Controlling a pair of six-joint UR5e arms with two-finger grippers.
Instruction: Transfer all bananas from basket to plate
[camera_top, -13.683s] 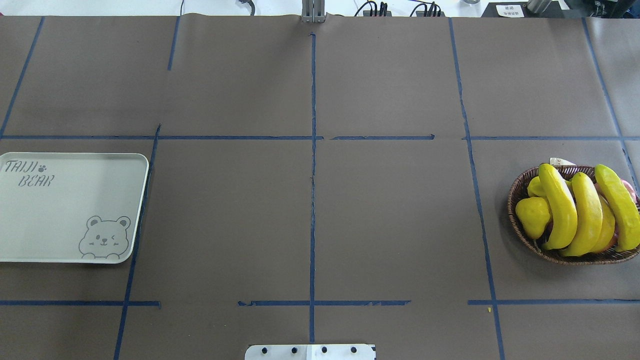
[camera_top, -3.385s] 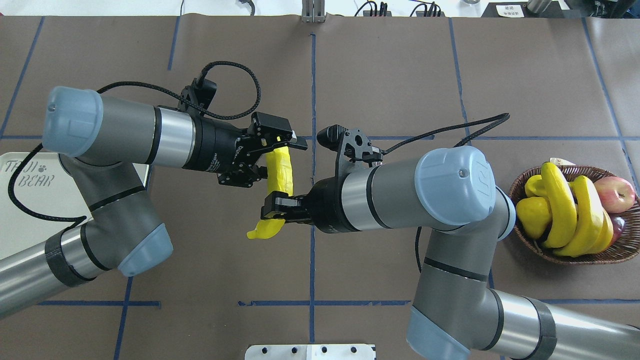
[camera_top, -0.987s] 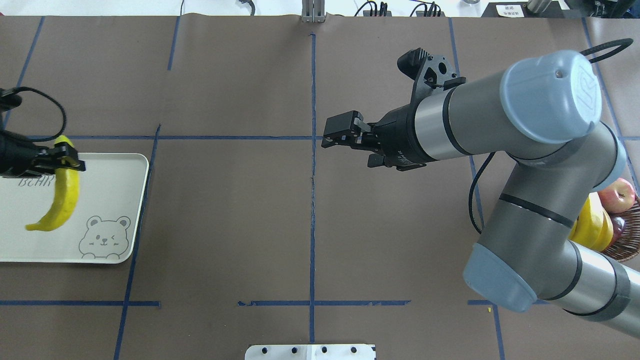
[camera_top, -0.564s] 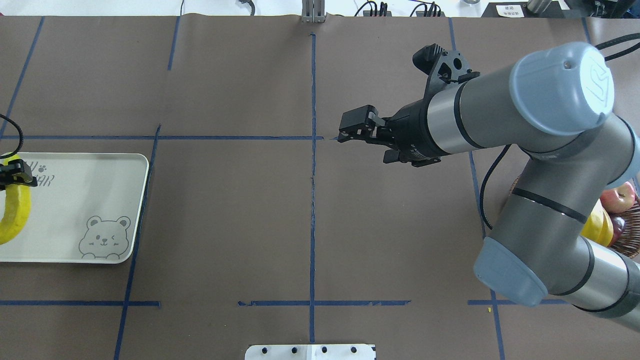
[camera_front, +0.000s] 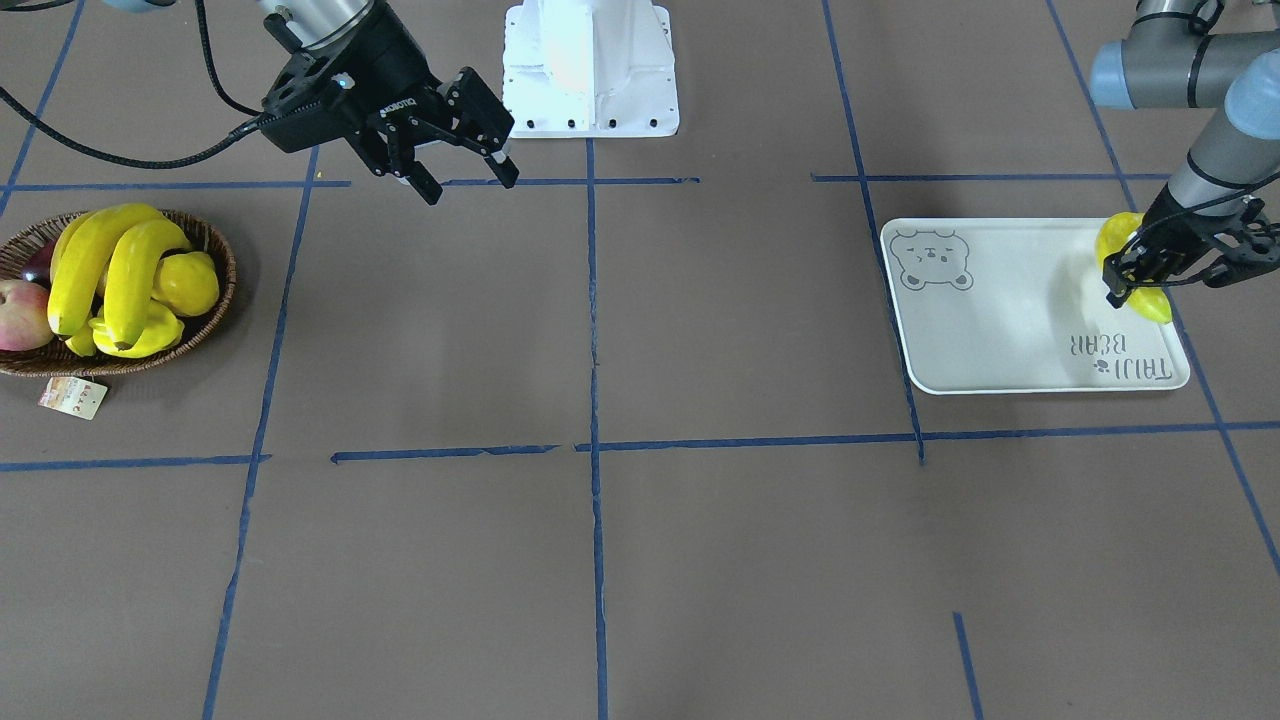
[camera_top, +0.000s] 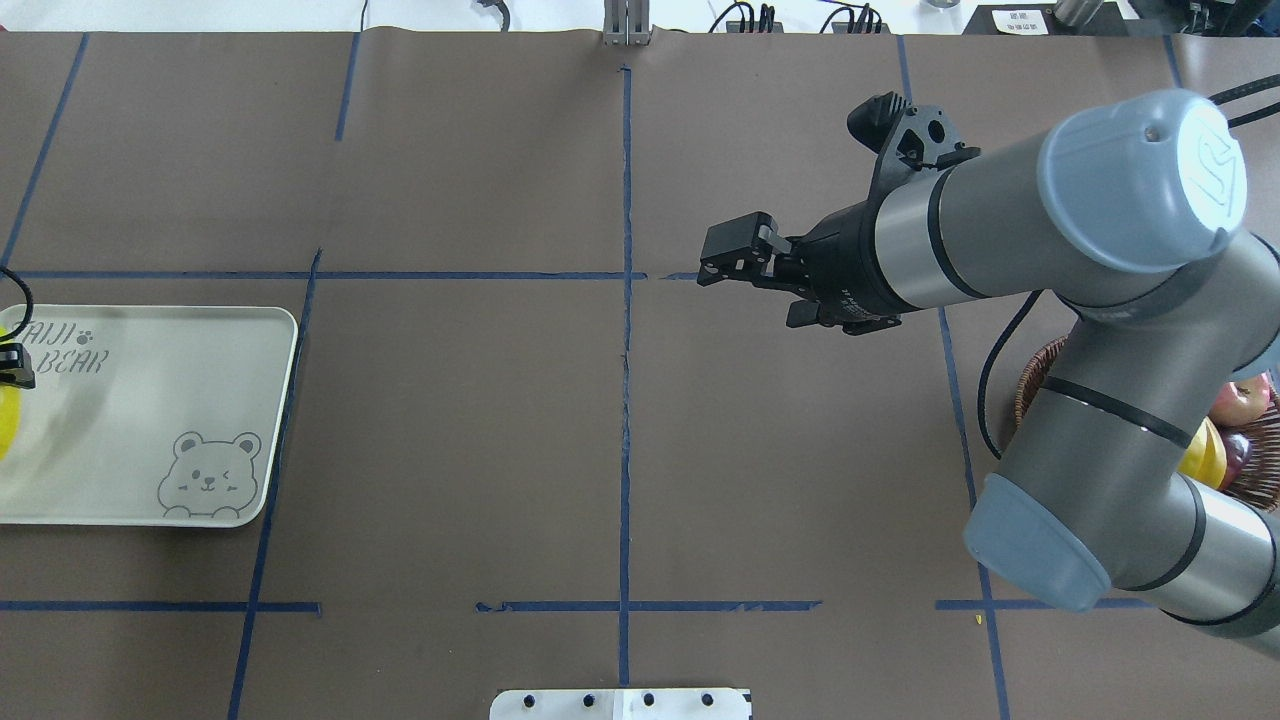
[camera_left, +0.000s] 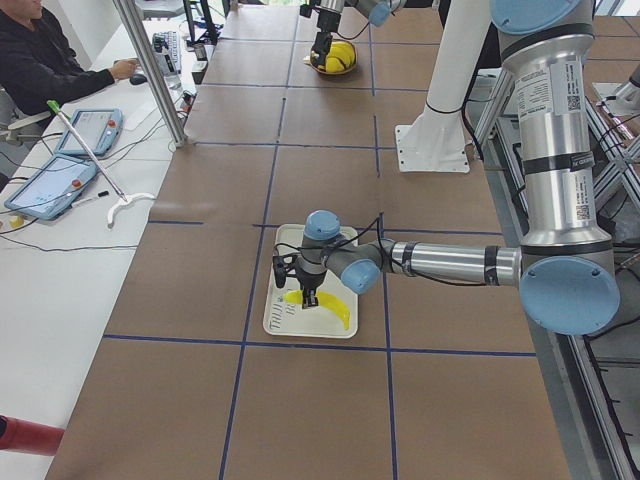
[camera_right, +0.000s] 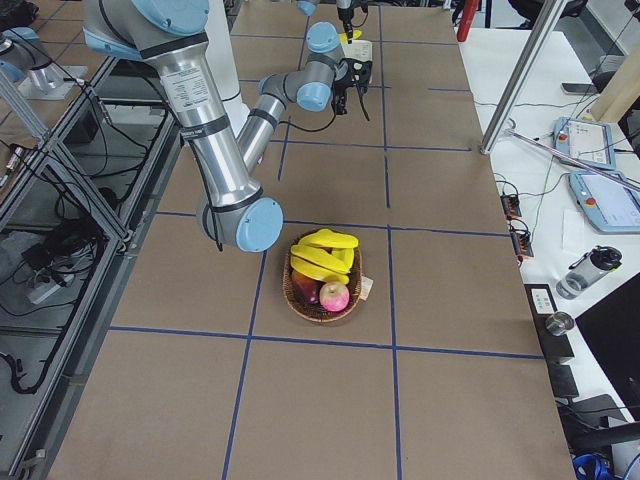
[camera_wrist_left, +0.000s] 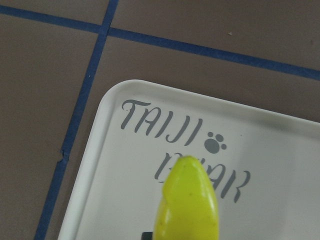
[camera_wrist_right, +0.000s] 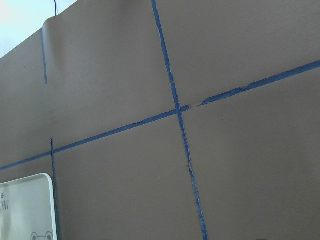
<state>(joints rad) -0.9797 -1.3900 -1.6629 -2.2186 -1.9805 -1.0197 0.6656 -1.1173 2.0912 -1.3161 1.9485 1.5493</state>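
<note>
- Jaws of the left gripper (camera_front: 1140, 277) were clamped on one banana (camera_front: 1119, 238), near one end of it; the fruit sat low over the lettered end of the plate (camera_front: 1000, 340), close to its outer edge; whether it touched the plate could not be told
- in the left wrist view the banana's tip pointed at the grey "BEAR" lettering (camera_wrist_left: 235, 182)
- right gripper (camera_front: 463, 152) hovered above the brown surface (camera_front: 700, 330), well apart from both the plate and the basket (camera_front: 222, 300); its jaws were spread and held nothing
- other bananas (camera_front: 105, 265) lay piled in the basket at the opposite end of the surface, beside a red apple (camera_front: 20, 315) and a smaller yellow fruit (camera_front: 190, 283); a paper tag (camera_front: 72, 397) lay just beside the basket
</note>
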